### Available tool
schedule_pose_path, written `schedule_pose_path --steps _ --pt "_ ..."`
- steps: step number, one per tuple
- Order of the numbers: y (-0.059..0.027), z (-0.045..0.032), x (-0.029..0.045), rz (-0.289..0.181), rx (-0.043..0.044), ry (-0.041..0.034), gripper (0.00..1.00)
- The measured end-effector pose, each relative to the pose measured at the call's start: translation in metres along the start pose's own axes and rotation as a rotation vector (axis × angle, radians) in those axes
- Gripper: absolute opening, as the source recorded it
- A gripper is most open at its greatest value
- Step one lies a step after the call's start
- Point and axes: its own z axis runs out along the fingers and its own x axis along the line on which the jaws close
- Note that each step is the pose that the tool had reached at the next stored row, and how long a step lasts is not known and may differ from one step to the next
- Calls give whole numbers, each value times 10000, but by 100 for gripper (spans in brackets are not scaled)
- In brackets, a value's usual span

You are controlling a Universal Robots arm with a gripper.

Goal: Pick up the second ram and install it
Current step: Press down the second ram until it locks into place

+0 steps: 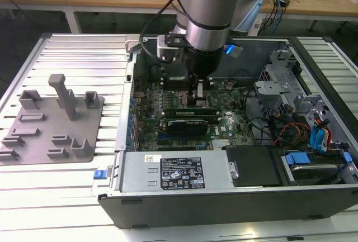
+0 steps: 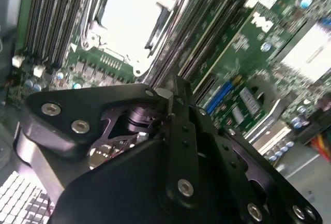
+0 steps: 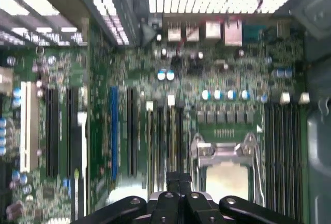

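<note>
Gripper [image 1: 197, 92] sits low over the motherboard [image 1: 235, 120] beside the socket [image 3: 223, 175], fingers closed together; ram visible; press evenly.

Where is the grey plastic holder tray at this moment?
In the exterior view, the grey plastic holder tray lies on the ribbed metal table, at the exterior view's left, beside the open black computer case.

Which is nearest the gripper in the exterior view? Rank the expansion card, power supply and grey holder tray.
1. Expansion card, beside the gripper.
2. Power supply, along the case's near edge.
3. Grey holder tray, outside the case, exterior view's left.
</note>
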Motion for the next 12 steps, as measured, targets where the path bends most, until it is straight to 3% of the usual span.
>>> schedule_pose_path --steps 2,12 --pt "83 6 1 0 0 -1 8" --pt "132 98 4 -1 3 7 8"
